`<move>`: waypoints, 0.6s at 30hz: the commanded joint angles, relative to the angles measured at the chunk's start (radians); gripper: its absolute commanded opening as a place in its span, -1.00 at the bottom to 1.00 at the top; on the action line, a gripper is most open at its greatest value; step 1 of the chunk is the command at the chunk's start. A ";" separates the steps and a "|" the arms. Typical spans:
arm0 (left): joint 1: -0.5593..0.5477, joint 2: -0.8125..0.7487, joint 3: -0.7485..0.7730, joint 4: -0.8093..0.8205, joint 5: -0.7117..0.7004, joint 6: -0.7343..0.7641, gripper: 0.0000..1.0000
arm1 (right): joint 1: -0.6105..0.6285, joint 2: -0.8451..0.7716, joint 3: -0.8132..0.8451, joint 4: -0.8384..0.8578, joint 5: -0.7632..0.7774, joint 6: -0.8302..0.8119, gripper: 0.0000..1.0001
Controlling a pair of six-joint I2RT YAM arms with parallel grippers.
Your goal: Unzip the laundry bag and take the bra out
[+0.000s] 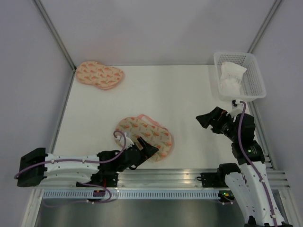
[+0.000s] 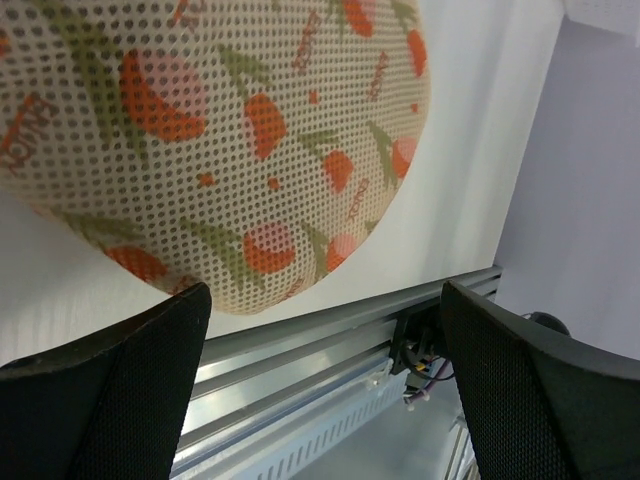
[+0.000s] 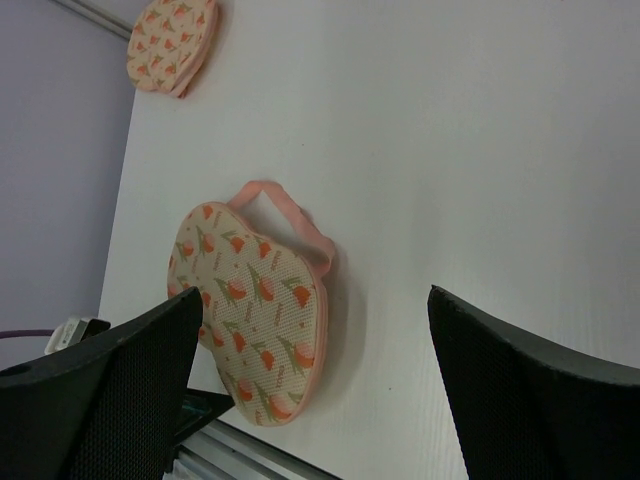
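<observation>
The laundry bag (image 1: 144, 135), peach with an orange flower print and a pink rim, lies shut near the table's front middle, a pink loop at its far end. My left gripper (image 1: 146, 148) stands open at the bag's near edge, nothing between its fingers. In the left wrist view the bag's mesh (image 2: 220, 130) fills the top, above the left gripper (image 2: 325, 380). My right gripper (image 1: 208, 118) hovers open to the right, well apart from the bag. Its wrist view shows the bag (image 3: 250, 310) ahead of the right gripper (image 3: 315, 390). The bra is hidden.
A second printed pouch (image 1: 99, 74) lies at the far left corner, also in the right wrist view (image 3: 170, 45). A white lattice basket (image 1: 253, 71) holding a white cloth (image 1: 232, 75) stands at the far right. The aluminium rail (image 2: 330, 340) runs along the near table edge.
</observation>
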 commanded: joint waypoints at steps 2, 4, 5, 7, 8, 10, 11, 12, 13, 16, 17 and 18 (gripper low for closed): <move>-0.039 0.056 0.035 -0.113 -0.083 -0.181 0.99 | 0.002 0.017 -0.017 0.016 0.003 -0.016 0.96; -0.038 0.077 0.027 -0.111 -0.115 -0.186 0.99 | 0.002 0.014 -0.020 0.017 0.002 -0.014 0.96; -0.039 0.082 0.019 -0.108 -0.161 -0.186 0.99 | 0.002 0.011 -0.021 0.020 0.000 -0.017 0.96; -0.038 0.082 0.013 -0.104 -0.223 -0.172 0.99 | 0.004 0.011 -0.018 0.019 0.003 -0.019 0.96; -0.035 0.079 0.013 -0.108 -0.241 -0.157 0.99 | 0.002 0.012 -0.014 0.013 0.003 -0.024 0.96; -0.030 0.071 0.010 -0.108 -0.269 -0.141 0.99 | 0.002 0.012 -0.012 0.010 0.008 -0.027 0.96; -0.026 0.065 0.010 -0.127 -0.284 -0.143 0.99 | 0.002 0.011 -0.014 0.005 0.009 -0.030 0.96; -0.017 0.064 0.008 -0.131 -0.283 -0.144 0.99 | 0.002 0.011 -0.017 0.005 0.009 -0.028 0.96; -0.015 0.058 0.008 -0.144 -0.277 -0.162 0.99 | 0.002 0.014 -0.018 0.004 0.008 -0.028 0.96; -0.015 0.055 0.001 -0.170 -0.217 -0.213 0.99 | 0.004 0.014 -0.026 0.000 0.003 -0.027 0.96; -0.015 0.062 -0.004 -0.170 -0.165 -0.234 0.99 | 0.004 0.011 -0.028 -0.003 0.003 -0.027 0.96; -0.016 0.073 -0.008 -0.168 -0.145 -0.251 0.99 | 0.004 0.008 -0.029 -0.007 0.006 -0.028 0.96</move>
